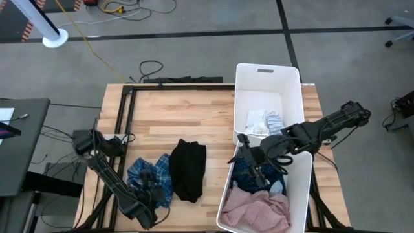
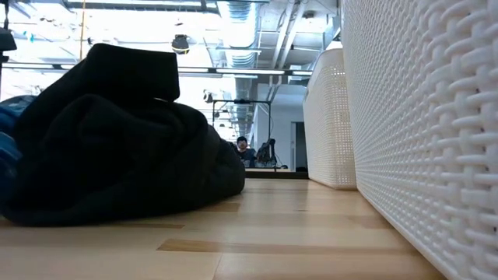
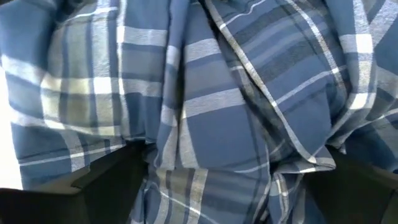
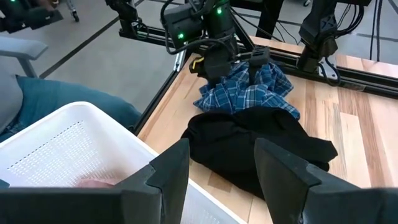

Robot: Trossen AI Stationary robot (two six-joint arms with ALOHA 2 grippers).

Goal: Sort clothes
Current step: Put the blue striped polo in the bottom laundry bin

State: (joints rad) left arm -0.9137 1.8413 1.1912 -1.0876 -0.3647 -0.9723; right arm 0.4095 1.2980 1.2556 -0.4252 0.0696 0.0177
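Blue plaid shirt (image 1: 150,179): heaped directly at left gripper (image 1: 150,194), toward its 12 o'clock; jaws spread wide, nothing held; nearer arm.

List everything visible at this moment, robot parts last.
plaid shirt: one, blue, table's front left, under the left gripper
black garment: one, black, table middle, beside the shirt
near bin: one, white, front right, holds pink garment and navy garment
far bin: one, white, behind it, holds socks
left gripper: dark, jaws open over the shirt
right gripper: dark, empty, over the near bin's rim
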